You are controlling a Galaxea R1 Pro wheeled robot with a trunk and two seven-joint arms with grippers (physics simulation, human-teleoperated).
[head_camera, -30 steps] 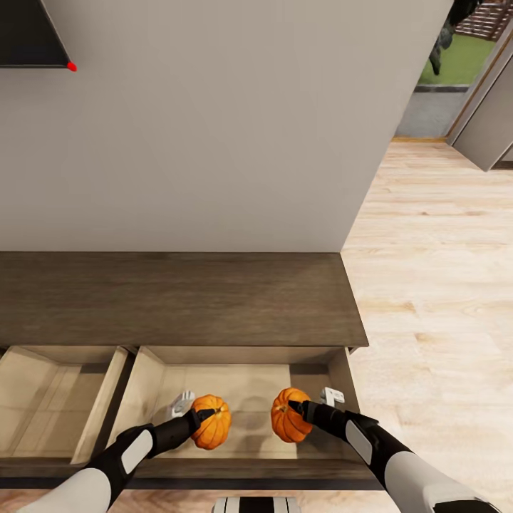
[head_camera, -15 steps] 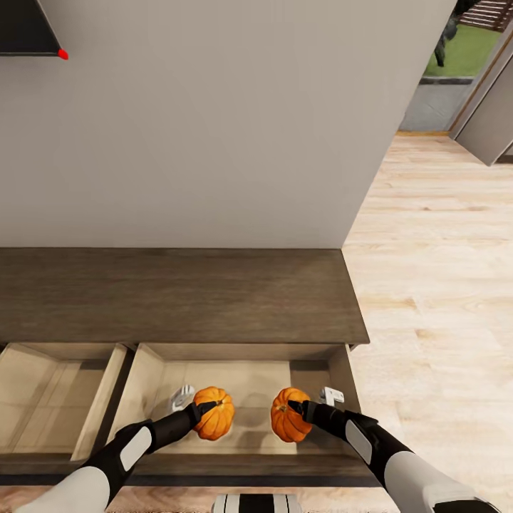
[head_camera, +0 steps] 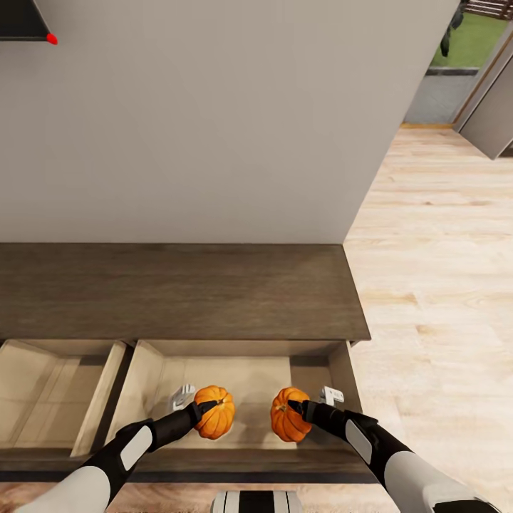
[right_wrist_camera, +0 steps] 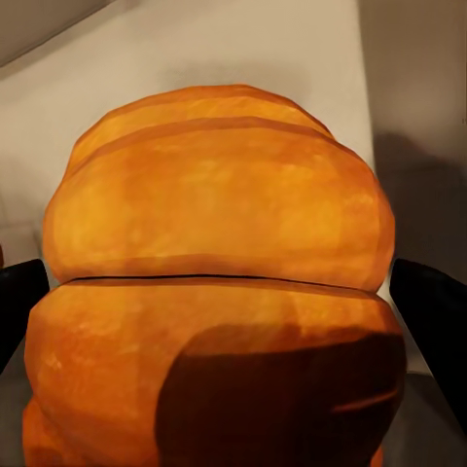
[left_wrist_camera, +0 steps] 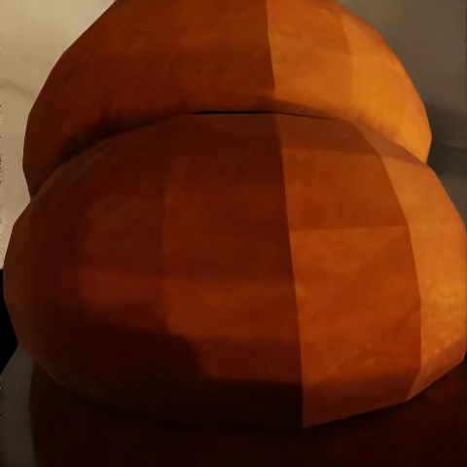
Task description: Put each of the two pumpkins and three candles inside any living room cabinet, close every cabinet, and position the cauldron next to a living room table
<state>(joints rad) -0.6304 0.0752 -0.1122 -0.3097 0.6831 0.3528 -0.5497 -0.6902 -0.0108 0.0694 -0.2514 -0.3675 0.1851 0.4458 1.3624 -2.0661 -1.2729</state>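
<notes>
The long dark-brown cabinet (head_camera: 178,292) stands against the wall with two tan drawers pulled open. Two orange pumpkins sit inside the right drawer (head_camera: 246,377). My left gripper (head_camera: 201,411) is shut on the left pumpkin (head_camera: 217,413), whose ribbed skin (left_wrist_camera: 233,243) is close up in the left wrist view. My right gripper (head_camera: 293,408) is shut on the right pumpkin (head_camera: 283,420); in the right wrist view that pumpkin (right_wrist_camera: 214,282) sits between the dark fingers (right_wrist_camera: 433,311). Whether either pumpkin touches the drawer floor I cannot tell. Candles and cauldron are out of view.
The left drawer (head_camera: 50,399) is open beside the right one. Small white fittings (head_camera: 183,395) (head_camera: 331,394) on my wrists show above the right drawer. Light wood floor (head_camera: 434,285) runs to the right toward a doorway (head_camera: 456,64). A dark object with a red tip (head_camera: 28,21) hangs upper left.
The camera has tilted slightly, shifting the whole view. My left gripper has carried its pumpkin a little farther into the right drawer. The right gripper and its pumpkin have stayed put.
</notes>
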